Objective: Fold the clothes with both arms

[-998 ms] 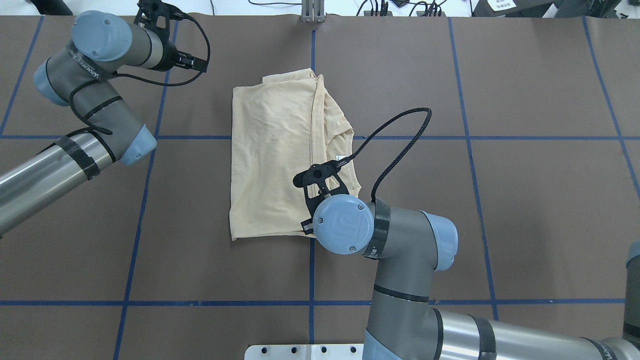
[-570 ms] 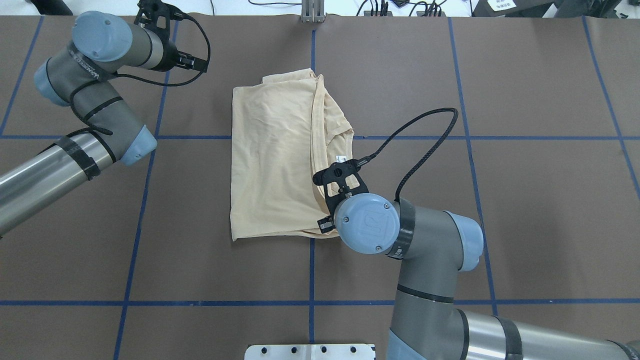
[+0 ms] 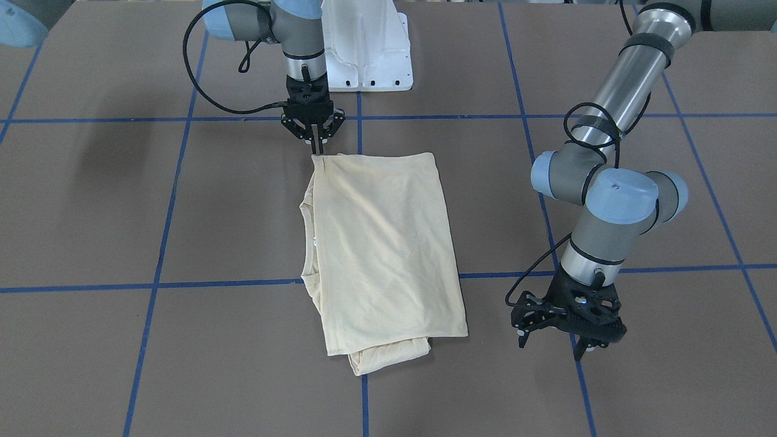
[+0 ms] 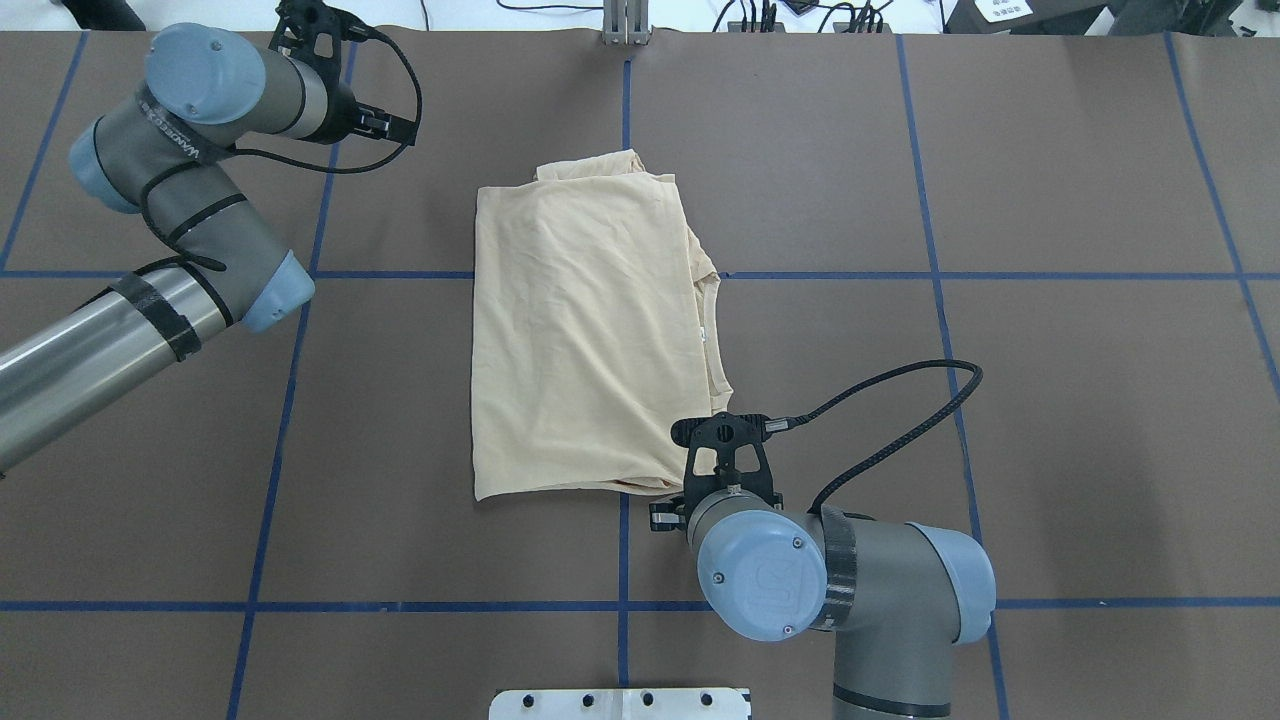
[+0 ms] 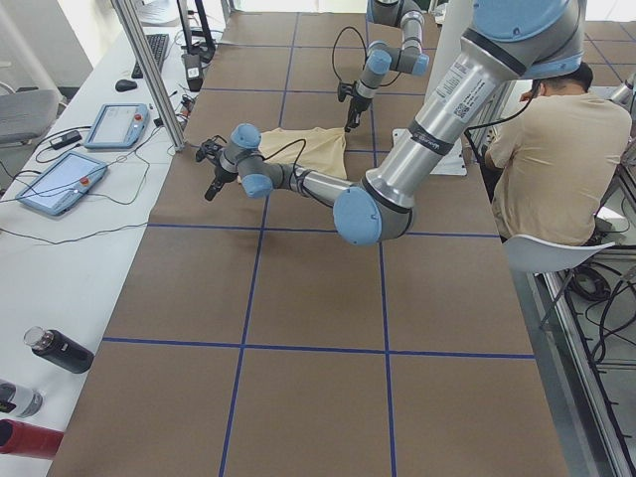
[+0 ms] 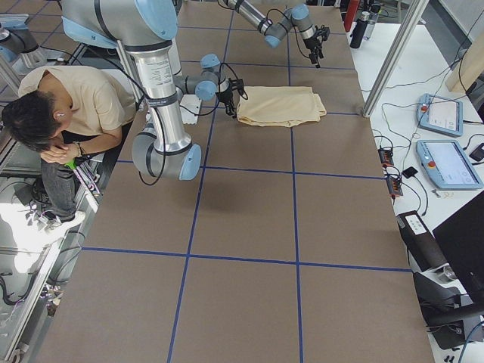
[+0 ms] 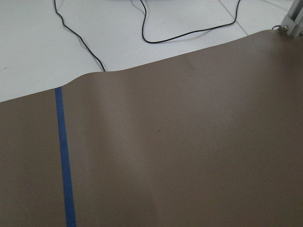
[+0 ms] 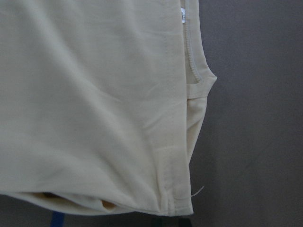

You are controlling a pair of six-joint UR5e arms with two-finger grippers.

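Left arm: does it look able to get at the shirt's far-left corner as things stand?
Probably yes. The left gripper hangs open over bare table beside that corner of the shirt, with nothing between them. The right gripper sits at the diagonally opposite corner, clear of that path.

From overhead my right gripper (image 3: 315,147) is mostly buried under my own wrist, the shirt (image 8: 94,94) runs off my right wrist cam's top and left edges, and its label (image 8: 182,14) is too tiny to read.
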